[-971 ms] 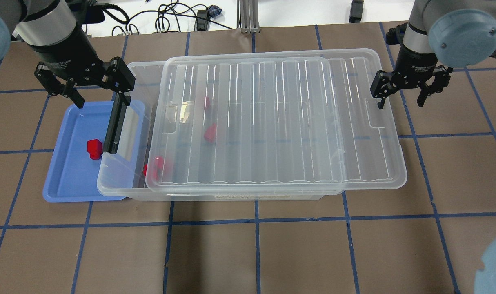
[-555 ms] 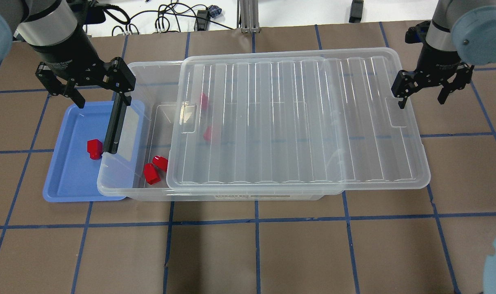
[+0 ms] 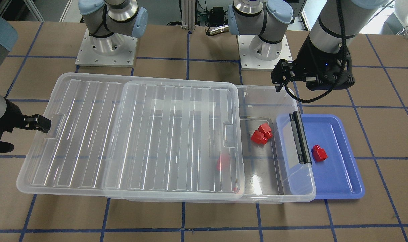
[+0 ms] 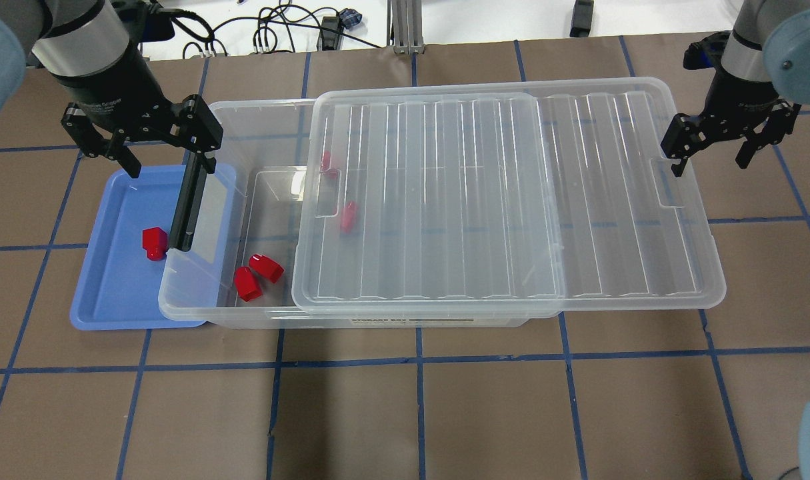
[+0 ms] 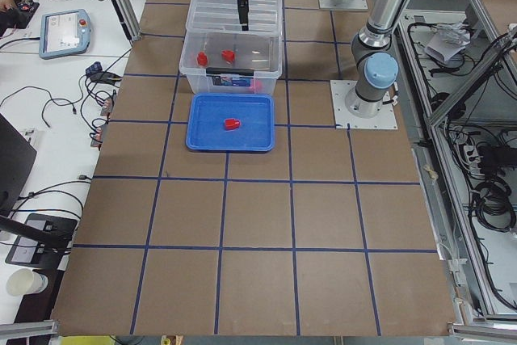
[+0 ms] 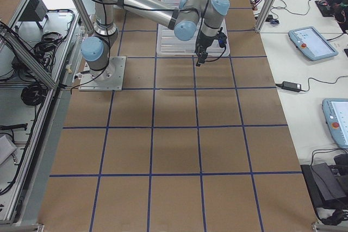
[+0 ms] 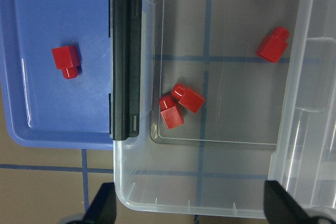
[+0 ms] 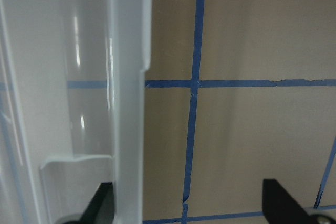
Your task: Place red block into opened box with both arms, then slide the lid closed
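The red block [image 4: 154, 243] lies in the blue tray [image 4: 111, 293] near the left end of the table [image 4: 445, 413]. It is just beside the black bar [image 4: 189, 207] of the box [image 4: 198, 308]. Its long side runs from the robot's edge of the table to the far edge. Its little stub points to the robot's edge. It is bright red and shiny, a cube with a thinner end.

Four more red blocks [image 4: 248, 283] are in the box, and two of them show through the lid [image 4: 445, 200]. The lid lies on the box and sticks out past its right end. The box's left end is open.

The left end effector [image 4: 168, 157] hangs over the tray's far edge, fingers wide apart and empty. The right end effector [image 4: 709, 157] is wide too, with one finger at the notch in the lid's right end.

Brown paper with blue tape squares covers the table. A white table [image 4: 498, 20] with cables [image 4: 271, 30] stands past the far edge.
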Controlling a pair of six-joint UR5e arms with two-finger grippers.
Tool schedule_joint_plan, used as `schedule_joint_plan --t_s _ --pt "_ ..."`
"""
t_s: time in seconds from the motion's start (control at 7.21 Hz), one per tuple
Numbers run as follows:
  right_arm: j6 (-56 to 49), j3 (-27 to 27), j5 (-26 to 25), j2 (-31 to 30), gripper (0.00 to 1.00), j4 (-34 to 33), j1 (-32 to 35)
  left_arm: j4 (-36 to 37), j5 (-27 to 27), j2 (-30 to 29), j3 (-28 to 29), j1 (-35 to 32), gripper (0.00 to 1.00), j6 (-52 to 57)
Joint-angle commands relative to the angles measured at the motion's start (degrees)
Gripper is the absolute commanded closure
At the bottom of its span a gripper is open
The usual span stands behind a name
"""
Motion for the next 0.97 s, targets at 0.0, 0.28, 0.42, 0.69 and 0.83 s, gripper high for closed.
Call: schedule_joint_plan --t_s 0.0,0.28,0.42,0.69,0.83 --pt "-0.21 -0.12 -1.92 0.05 0.0 -0.06 -0.04 -0.09 0.0 -0.01 -0.02 0.01 0.0 0.08" --pt "-0.38 0.05 -2.2 0.05 0.0 -0.85 -0.04 2.79 -0.17 -0.27 -0.98 3.32 0.0 0.96" --pt "-0.99 0.14 -2.2 0.05 0.0 -0.85 -0.83 5.16 -0.17 -1.75 -1.42 9.1 0.0 6.97" --pt "-2.49 0.14 -2.03 -0.03 0.0 -0.85 -3.11 6.76 -0.7 -6.48 -1.86 19.3 0.0 22.09" --pt "-2.41 0.14 -1.94 -0.12 0.0 -0.85 -3.12 14.51 -0.7 -9.38 -5.17 23.09 0.0 28.58"
